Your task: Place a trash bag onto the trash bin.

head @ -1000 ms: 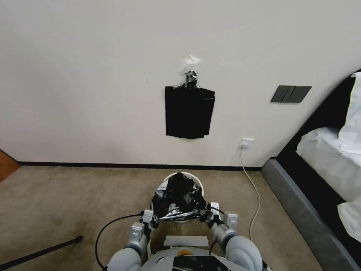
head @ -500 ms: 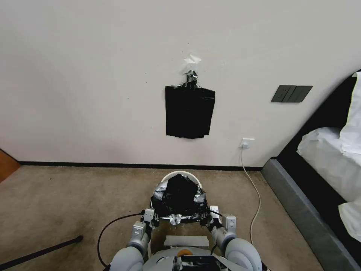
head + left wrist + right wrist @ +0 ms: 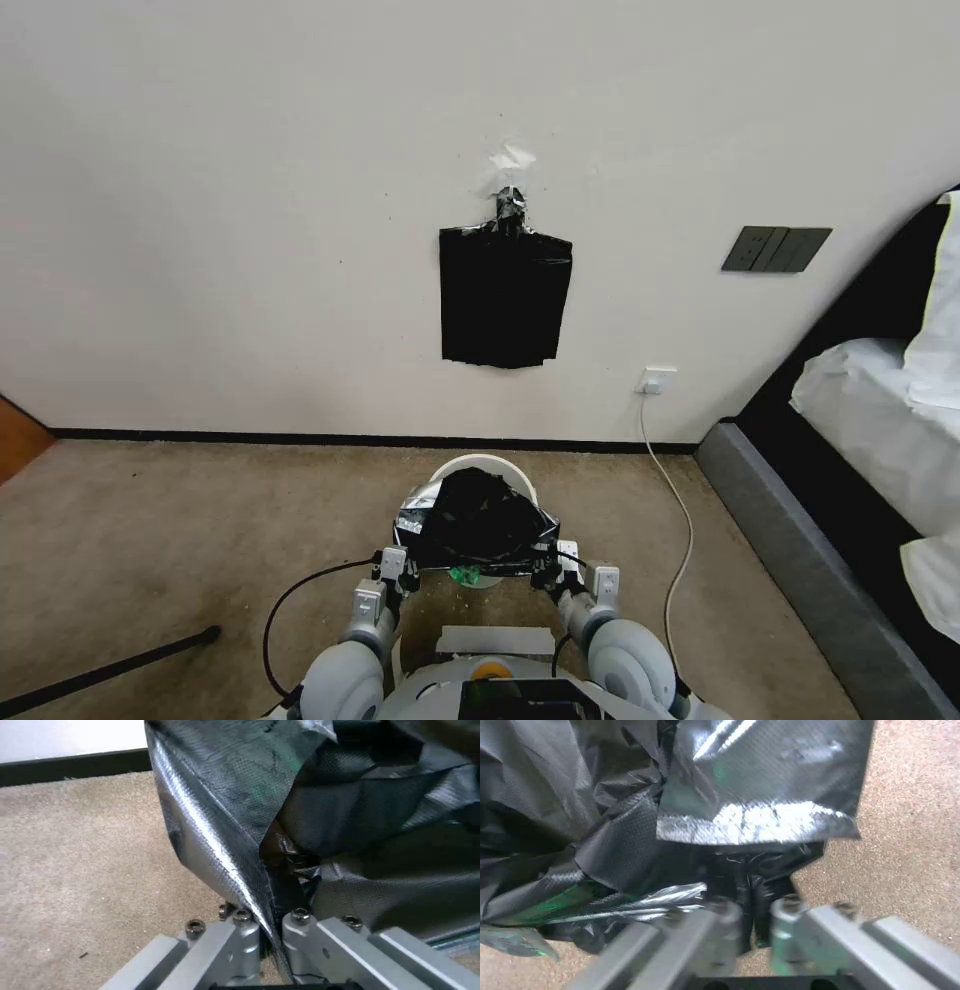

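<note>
— How does the trash bag [image 3: 478, 522] look?
— Thin, glossy black plastic, crinkled and bunched, with silvery glare on its folds. It is spread over the trash bin [image 3: 480, 467], whose cream-white rim shows at the far side, on the carpet near the wall.
— And the grippers?
— The left gripper [image 3: 404, 566] pinches the bag's near left edge, jaws closed narrow on the film. The right gripper [image 3: 551, 567] clamps the near right edge the same way, film bunched between its fingers [image 3: 785, 930].
</note>
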